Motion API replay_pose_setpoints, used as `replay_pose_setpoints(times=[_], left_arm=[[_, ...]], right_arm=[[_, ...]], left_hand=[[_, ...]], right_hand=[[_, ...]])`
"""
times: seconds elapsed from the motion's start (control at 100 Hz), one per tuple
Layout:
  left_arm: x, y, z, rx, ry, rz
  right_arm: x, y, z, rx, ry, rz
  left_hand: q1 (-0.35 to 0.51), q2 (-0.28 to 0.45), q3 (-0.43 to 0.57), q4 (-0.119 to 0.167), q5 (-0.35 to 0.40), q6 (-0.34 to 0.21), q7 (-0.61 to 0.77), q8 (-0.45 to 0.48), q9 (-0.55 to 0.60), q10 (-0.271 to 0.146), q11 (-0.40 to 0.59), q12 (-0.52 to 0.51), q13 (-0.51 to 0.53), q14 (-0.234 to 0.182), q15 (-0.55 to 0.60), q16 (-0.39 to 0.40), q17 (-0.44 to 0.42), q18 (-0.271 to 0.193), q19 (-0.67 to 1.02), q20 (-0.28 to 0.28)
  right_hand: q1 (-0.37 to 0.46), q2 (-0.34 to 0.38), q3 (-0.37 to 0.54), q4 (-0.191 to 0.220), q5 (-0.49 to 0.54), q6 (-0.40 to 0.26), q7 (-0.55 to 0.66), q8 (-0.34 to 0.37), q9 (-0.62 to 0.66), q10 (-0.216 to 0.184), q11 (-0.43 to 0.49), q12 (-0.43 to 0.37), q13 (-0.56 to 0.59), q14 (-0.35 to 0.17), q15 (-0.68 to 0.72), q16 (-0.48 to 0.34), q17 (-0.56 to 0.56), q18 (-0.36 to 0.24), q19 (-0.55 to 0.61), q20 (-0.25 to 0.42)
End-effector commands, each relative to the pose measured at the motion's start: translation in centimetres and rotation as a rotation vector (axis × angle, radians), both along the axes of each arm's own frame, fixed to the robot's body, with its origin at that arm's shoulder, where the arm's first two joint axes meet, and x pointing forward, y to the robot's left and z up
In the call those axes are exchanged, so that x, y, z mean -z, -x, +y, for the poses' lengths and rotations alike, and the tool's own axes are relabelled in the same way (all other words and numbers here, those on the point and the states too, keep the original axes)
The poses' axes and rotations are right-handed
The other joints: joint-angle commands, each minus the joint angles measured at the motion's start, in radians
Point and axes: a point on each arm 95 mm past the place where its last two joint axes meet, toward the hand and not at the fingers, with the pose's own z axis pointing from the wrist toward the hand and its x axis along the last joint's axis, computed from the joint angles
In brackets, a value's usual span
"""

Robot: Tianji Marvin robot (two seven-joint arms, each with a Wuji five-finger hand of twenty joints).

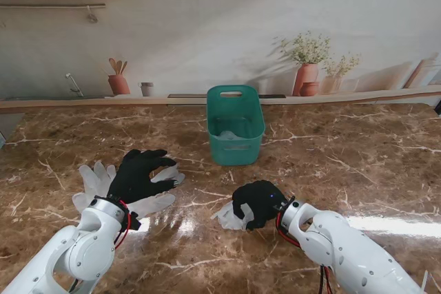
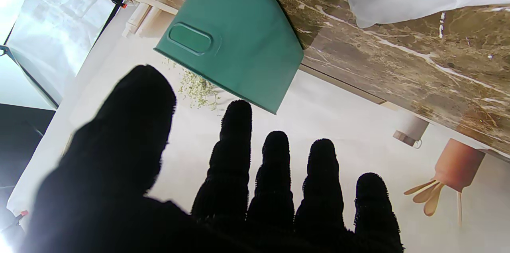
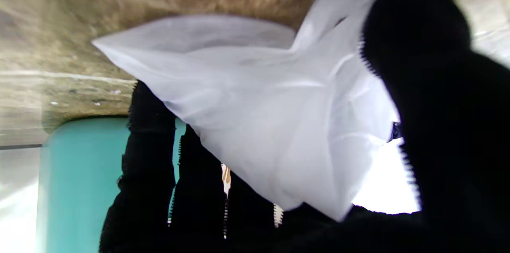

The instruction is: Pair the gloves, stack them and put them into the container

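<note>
Stand view, lower centre: our right robot hand [image 1: 256,203] clutches a crumpled white glove [image 1: 229,217]; left robot hand [image 1: 138,173] hovers splayed, empty, over flat gloves [image 1: 96,178]. Teal container [image 1: 236,123] seems partly filled.

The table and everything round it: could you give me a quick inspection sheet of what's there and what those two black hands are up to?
Surface: brown marble table, glossy, with glare.
Job's things: green bin at the centre, something pale inside; flat white gloves on the left; one crumpled glove near the right hand.
Clutter: nothing seen.
Hands: left hand open, fingers spread over the flat gloves; right hand shut on the crumpled glove.
Cables: red wires at both wrists.
Surroundings: printed kitchen backdrop with pots and a shelf.
</note>
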Motion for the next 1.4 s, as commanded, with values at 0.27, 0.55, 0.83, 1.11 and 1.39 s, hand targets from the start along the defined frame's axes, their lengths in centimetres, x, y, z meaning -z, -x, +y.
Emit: replay_pose_setpoints(times=[0.27,0.55,0.83,1.11,1.39], left_arm=[[0.3,0.2,-0.1,0.007,0.002,0.013],[0.3,0.2,-0.2,0.007,0.006,0.012],[0.3,0.1,-0.2,0.006,0.011,0.007],[0.2,0.2,0.0,0.001,0.007,0.003],[0.2,0.3,0.2,-0.006,0.005,0.000]], right_arm=[[0.5,0.1,-0.1,0.019,-0.085,-0.044],[-6.5,-0.6,0.9,0.018,-0.210,-0.204],[-13.5,-3.0,1.3,0.031,-0.244,-0.350],[-17.5,-6.4,2.0,0.068,-0.239,-0.429],[-19.0,-10.6,2.4,0.106,-0.176,-0.440]], left_hand=[[0.014,0.037,-0.043,0.026,0.009,-0.021,0.002,0.009,0.003,-0.022,-0.021,-0.012,-0.008,-0.040,-0.033,-0.010,-0.019,0.000,-0.042,0.016],[0.018,0.039,-0.048,0.027,0.009,-0.017,0.000,0.008,0.002,-0.020,-0.022,-0.013,-0.011,-0.040,-0.034,-0.011,-0.020,0.002,-0.047,0.018],[0.018,0.038,-0.050,0.028,0.010,-0.017,-0.001,0.008,0.003,-0.022,-0.022,-0.013,-0.011,-0.040,-0.035,-0.011,-0.020,0.002,-0.050,0.021],[0.017,0.040,-0.054,0.028,0.008,-0.018,-0.002,0.007,0.003,-0.022,-0.023,-0.013,-0.010,-0.042,-0.035,-0.011,-0.019,0.002,-0.050,0.024],[0.016,0.042,-0.057,0.028,0.005,-0.016,-0.004,0.006,0.004,-0.024,-0.022,-0.012,-0.009,-0.043,-0.033,-0.011,-0.019,0.002,-0.049,0.026]], right_hand=[[0.328,0.063,0.049,0.120,0.109,0.038,0.062,-0.018,0.374,-0.092,0.177,0.376,0.410,-0.083,0.525,0.322,0.265,-0.077,0.273,-0.002],[0.330,0.065,0.047,0.122,0.114,0.043,0.060,-0.034,0.383,-0.087,0.181,0.382,0.415,-0.074,0.549,0.320,0.281,-0.076,0.288,-0.001],[0.327,0.069,0.046,0.122,0.112,0.042,0.064,-0.040,0.383,-0.087,0.179,0.387,0.414,-0.075,0.557,0.316,0.286,-0.082,0.292,-0.001],[0.325,0.074,0.044,0.123,0.108,0.040,0.065,-0.044,0.381,-0.088,0.176,0.387,0.413,-0.076,0.557,0.314,0.286,-0.083,0.293,0.000],[0.324,0.080,0.041,0.123,0.106,0.038,0.066,-0.046,0.380,-0.089,0.173,0.387,0.413,-0.078,0.556,0.313,0.286,-0.085,0.294,0.000]])
